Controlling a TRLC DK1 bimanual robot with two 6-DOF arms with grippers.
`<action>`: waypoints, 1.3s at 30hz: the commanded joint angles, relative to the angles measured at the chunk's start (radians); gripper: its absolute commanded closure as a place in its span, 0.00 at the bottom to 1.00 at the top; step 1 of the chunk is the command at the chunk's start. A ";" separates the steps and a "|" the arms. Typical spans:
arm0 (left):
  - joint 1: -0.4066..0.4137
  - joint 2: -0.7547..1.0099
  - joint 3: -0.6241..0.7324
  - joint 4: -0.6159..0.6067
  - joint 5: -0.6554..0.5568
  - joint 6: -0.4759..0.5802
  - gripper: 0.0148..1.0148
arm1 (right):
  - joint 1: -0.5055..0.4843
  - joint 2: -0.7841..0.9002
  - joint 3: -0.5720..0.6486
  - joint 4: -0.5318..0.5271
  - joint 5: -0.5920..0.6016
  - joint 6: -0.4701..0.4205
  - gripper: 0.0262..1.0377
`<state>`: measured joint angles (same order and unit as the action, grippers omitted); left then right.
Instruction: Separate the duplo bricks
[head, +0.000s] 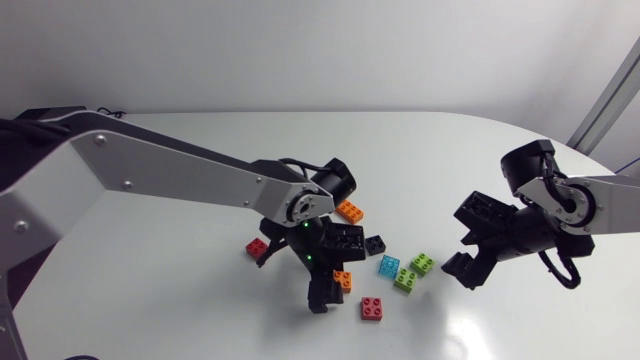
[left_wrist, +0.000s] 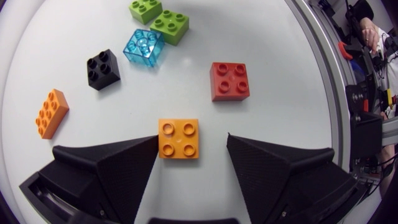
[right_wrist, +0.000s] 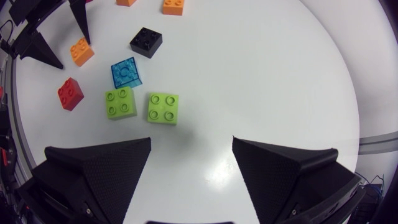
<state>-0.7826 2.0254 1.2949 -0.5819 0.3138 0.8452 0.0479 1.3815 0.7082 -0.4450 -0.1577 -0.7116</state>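
My left gripper (head: 335, 272) stands open over a small orange brick (left_wrist: 178, 138), which lies on the table between its fingers. One finger (left_wrist: 118, 165) is at the brick's edge and the other is clearly apart from it. Ahead lie a red brick (left_wrist: 229, 81), a clear blue brick (left_wrist: 143, 47), a black brick (left_wrist: 102, 68), two green bricks (left_wrist: 169, 25) and a long orange brick (left_wrist: 51, 112). My right gripper (head: 462, 243) hangs open and empty to the right of the green bricks (right_wrist: 163, 107), with nothing between its fingers (right_wrist: 99, 168).
Another red brick (head: 257, 248) lies behind my left arm's wrist. The bricks lie apart in a loose cluster at the table's middle (head: 389, 266). The table's curved front edge (left_wrist: 314, 74) runs close beyond the red brick.
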 joint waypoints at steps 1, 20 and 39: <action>-0.006 0.033 0.035 -0.022 -0.004 0.022 0.27 | -0.010 -0.010 -0.027 -0.014 -0.009 -0.028 0.10; -0.020 0.085 0.122 -0.085 -0.038 -0.021 0.76 | -0.039 -0.019 -0.036 -0.015 -0.028 -0.052 0.10; 0.068 -0.007 0.053 -0.105 -0.053 0.015 0.77 | -0.036 -0.042 -0.053 -0.018 -0.031 -0.055 0.10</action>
<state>-0.7528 2.0529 1.3743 -0.6701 0.2749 0.8413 0.0177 1.3510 0.6796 -0.4461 -0.1841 -0.7456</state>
